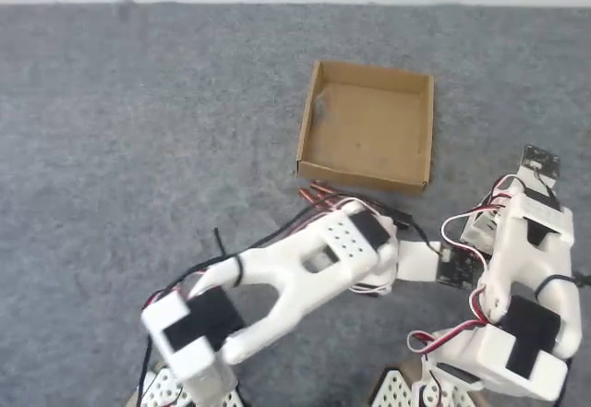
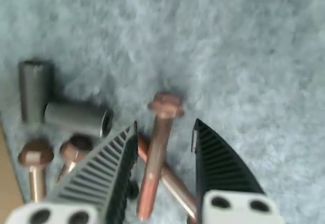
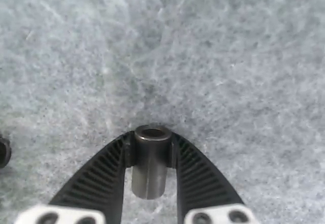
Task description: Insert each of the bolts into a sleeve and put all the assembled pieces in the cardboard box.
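No legible text, label, number or sign on any surface.

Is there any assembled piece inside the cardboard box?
No, the high view shows nothing but bare cardboard floor inside the cardboard box.

The left arm [image 1: 305,259] covers most of the copper bolts [image 1: 319,190] by the near wall of the cardboard box [image 1: 365,176]. A dark object [image 3: 2,152] is cut off at the right wrist view's edge.
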Robot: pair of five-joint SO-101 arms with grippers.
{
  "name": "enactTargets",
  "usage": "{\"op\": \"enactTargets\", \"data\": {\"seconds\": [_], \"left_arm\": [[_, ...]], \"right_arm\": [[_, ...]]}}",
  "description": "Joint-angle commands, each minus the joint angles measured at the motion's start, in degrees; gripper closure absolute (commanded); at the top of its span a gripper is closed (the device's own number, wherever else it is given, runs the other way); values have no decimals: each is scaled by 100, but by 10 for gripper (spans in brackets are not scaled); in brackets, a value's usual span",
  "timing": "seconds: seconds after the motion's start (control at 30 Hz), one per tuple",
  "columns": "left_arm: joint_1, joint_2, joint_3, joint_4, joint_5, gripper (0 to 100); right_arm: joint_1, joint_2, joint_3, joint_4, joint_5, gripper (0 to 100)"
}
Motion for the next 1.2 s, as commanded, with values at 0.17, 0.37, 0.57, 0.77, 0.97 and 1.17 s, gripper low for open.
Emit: {"op": "enactTargets", "data": {"seconds": [0.17,0.37,0.57,0.77,0.97,1.17], "left_arm": [[202,1116,-1385,299,-9,829],[176,1547,-1877,765,-9,859],[246,1811,-2220,1046,-9,983],[246,1785,-2220,1055,211,991],[466,1345,-2220,1046,1723,991],[193,853,-2220,1037,2866,991]], "right_arm": [[92,22,-360,-31,-62,991],[84,22,-360,-31,-79,991],[84,22,-360,-40,-88,991],[4,22,-360,-48,-88,991],[4,22,-352,-40,-88,991],[4,22,-343,-22,-88,991]]}}
